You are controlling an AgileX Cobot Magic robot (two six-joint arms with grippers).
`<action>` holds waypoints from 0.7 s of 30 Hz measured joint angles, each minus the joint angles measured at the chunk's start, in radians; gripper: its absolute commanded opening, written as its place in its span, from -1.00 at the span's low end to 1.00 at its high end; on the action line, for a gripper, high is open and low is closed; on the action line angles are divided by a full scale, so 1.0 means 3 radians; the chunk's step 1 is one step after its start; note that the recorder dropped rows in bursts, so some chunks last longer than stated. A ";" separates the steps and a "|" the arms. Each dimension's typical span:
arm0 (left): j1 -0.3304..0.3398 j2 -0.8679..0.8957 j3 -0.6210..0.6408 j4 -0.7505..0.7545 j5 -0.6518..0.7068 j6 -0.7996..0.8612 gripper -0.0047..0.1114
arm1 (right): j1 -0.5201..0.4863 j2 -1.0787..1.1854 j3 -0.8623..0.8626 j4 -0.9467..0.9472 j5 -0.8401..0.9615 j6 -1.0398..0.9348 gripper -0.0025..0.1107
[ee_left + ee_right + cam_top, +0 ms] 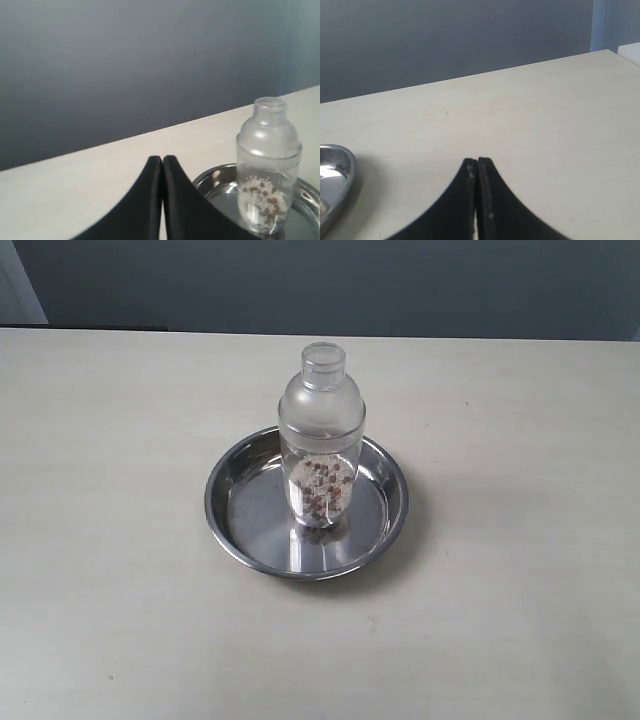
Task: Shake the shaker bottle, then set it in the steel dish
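The clear shaker bottle (322, 440) stands upright inside the steel dish (240, 515) at the table's middle, brown granules showing through its wall. No gripper appears in the exterior view. In the left wrist view my left gripper (162, 159) is shut with nothing in it, its black fingers pressed together, apart from the shaker bottle (267, 165) and the steel dish (212, 181). In the right wrist view my right gripper (477, 161) is shut and empty over bare table, with only the steel dish rim (346, 172) at the picture's edge.
The pale table (520, 590) spreads on all sides of the dish. A dark blue-grey wall (350, 285) runs behind the table's far edge. A lighter strip (605, 25) shows at the wall's corner in the right wrist view.
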 measured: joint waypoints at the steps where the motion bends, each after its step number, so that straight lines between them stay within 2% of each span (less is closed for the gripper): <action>1: 0.0104 -0.0164 0.0120 -0.0041 0.0047 -0.0006 -0.91 | 0.0000 0.0000 0.0000 0.0000 0.0000 0.0000 -0.97; 6: 0.0590 -0.0760 0.0417 -0.0166 0.0403 -0.0013 -0.91 | 0.0000 0.0000 0.0000 0.0000 0.0000 0.0000 -0.97; 10: 0.0841 -0.1035 0.0511 -0.0202 0.0715 -0.0013 -0.91 | 0.0000 0.0000 0.0000 0.0000 0.0000 0.0000 -0.97; 15: 0.0985 -0.1220 0.0674 -0.0294 0.0951 -0.0051 -0.91 | 0.0000 0.0000 0.0000 0.0000 0.0000 0.0000 -0.97; 21: 0.1005 -0.1235 0.0867 -0.0331 0.1108 -0.0217 -0.91 | 0.0000 0.0000 0.0000 0.0000 0.0000 0.0000 -0.97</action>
